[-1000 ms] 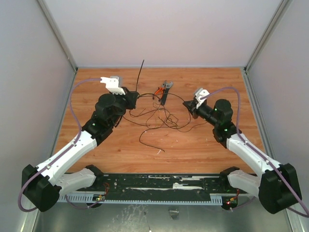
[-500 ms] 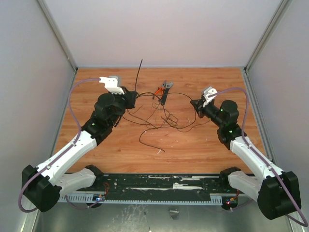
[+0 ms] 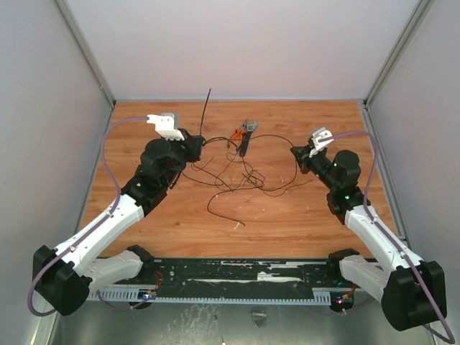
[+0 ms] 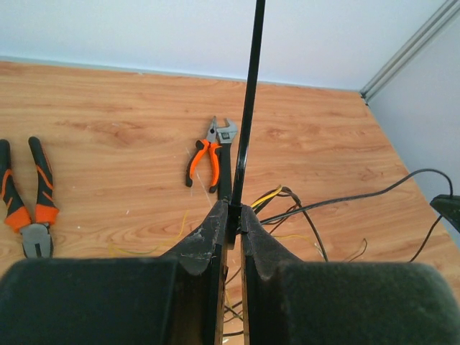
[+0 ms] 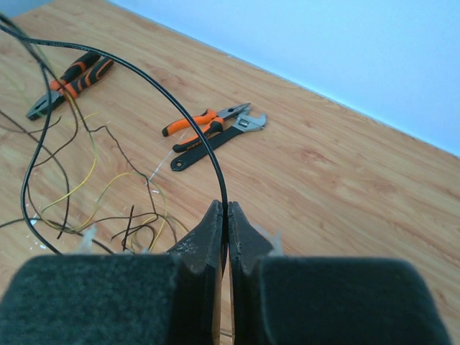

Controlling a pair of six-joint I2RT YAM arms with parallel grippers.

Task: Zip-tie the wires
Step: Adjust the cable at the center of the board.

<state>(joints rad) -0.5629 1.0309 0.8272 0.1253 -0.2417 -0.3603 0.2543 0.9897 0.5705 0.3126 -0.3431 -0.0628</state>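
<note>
My left gripper (image 4: 235,210) is shut on the base of the zip tie (image 4: 248,108), a straight black strip that stands up from the jaws. In the top view this gripper (image 3: 200,143) sits at the left end of the wires (image 3: 241,176), with the zip tie (image 3: 206,111) pointing toward the back wall. The wires lie in loose thin loops on the wooden table. My right gripper (image 5: 225,208) is shut on one black wire (image 5: 218,169) that arcs up and away to the left. From above, the right gripper (image 3: 295,152) is at the right side of the tangle.
Orange-handled pliers (image 3: 236,135) and a black wrench (image 3: 246,138) lie behind the wires at mid-table. A second pair of pliers (image 4: 29,194) lies left of them. Yellow wire strands (image 5: 79,180) run through the tangle. White walls enclose the table on three sides.
My right gripper has moved right and slightly back, drawing its black wire out into a longer arc. The left gripper has barely moved, still holding the zip tie.
</note>
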